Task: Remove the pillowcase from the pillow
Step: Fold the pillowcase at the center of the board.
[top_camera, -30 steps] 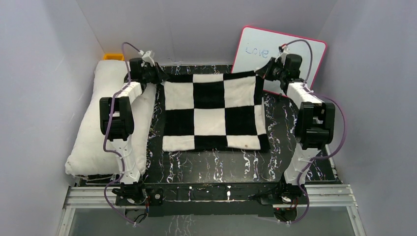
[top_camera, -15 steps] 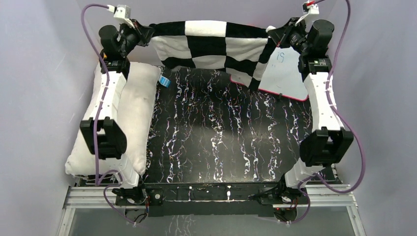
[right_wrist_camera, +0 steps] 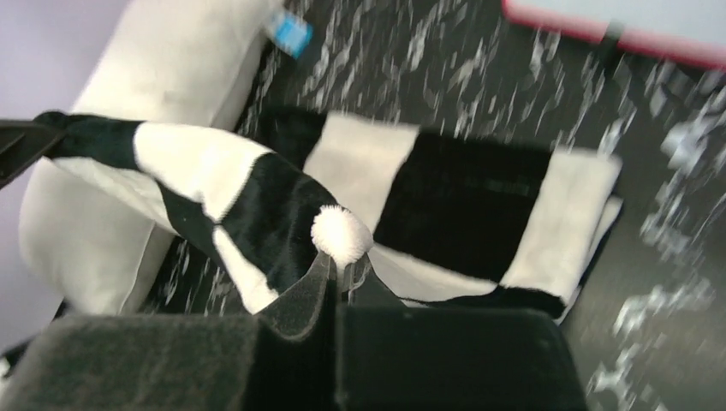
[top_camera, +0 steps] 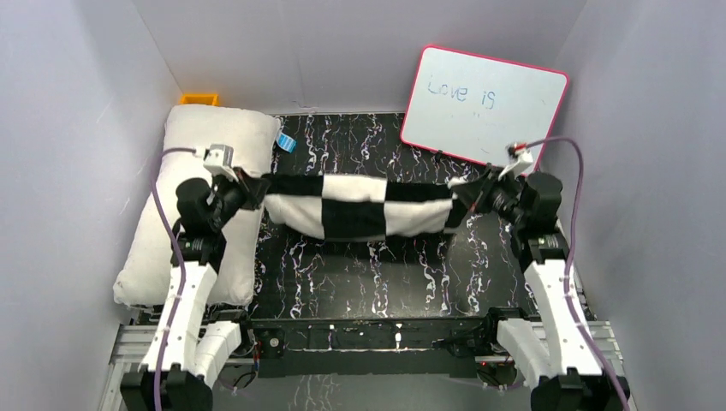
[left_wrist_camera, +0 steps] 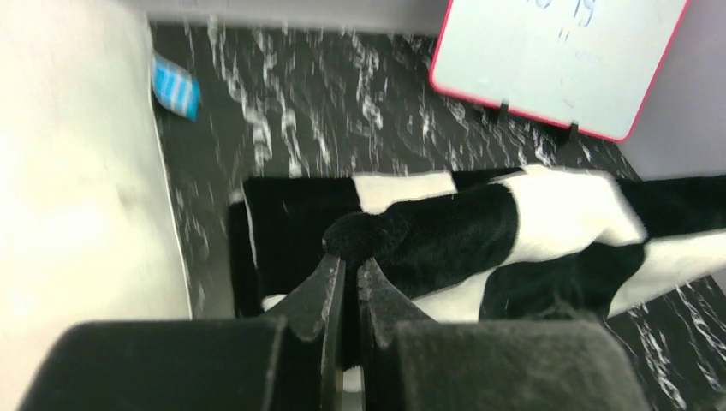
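The black-and-white checkered pillowcase (top_camera: 360,208) hangs stretched between my two grippers above the table, sagging in the middle. My left gripper (top_camera: 255,188) is shut on its left corner; the left wrist view has my left gripper (left_wrist_camera: 349,261) pinching a black bunch of the pillowcase (left_wrist_camera: 479,248). My right gripper (top_camera: 467,195) is shut on the right corner; in the right wrist view my right gripper (right_wrist_camera: 342,264) pinches a white tuft of the pillowcase (right_wrist_camera: 257,205). The plain white pillow (top_camera: 184,171) lies bare along the left wall, also seen as the pillow (left_wrist_camera: 77,145) and the pillow (right_wrist_camera: 145,103).
A pink-framed whiteboard (top_camera: 484,103) leans at the back right. A small blue striped item (top_camera: 287,144) lies by the pillow's far end, and an orange box (top_camera: 198,98) sits in the back left corner. The black marbled table (top_camera: 385,274) has walls close on both sides.
Both arms swung from the far side back toward the near edge, carrying the pillowcase from high at the back down to mid-table. The whiteboard is uncovered again.
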